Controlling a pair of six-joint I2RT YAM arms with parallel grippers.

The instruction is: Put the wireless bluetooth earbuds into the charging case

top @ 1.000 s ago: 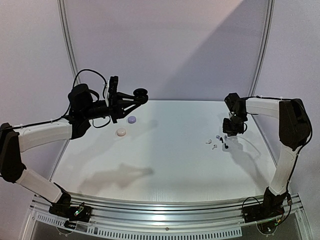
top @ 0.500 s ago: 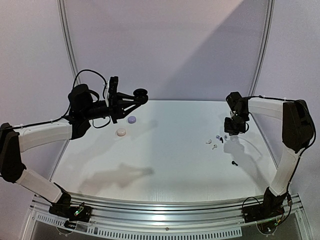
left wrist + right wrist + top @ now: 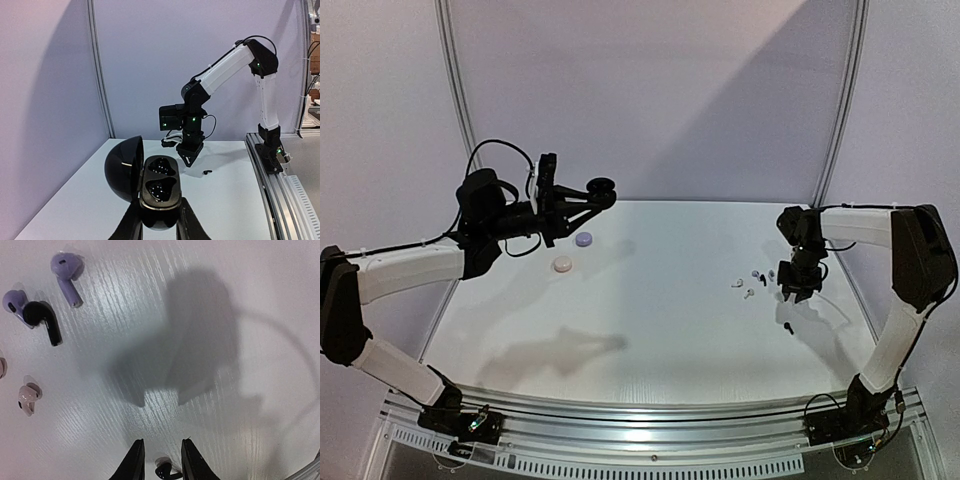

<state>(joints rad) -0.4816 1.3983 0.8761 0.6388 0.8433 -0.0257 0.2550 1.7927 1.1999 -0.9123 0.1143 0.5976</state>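
Right wrist view: right end effector [image 3: 162, 444], narrowly parted, empty, above black earbud [image 3: 167, 471] near right table [image 3: 650, 300] edge. Left end effector [image 3: 161, 227] clamps open case [image 3: 159, 186] high over left-middle part of table. Advice: centre on stem, descend straight, close gently.

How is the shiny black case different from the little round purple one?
The glossy black charging case sits open in the left gripper, two empty sockets showing; the small round lavender case lies on the white table, apparently shut. One is black, the other lavender. Both are rounded.
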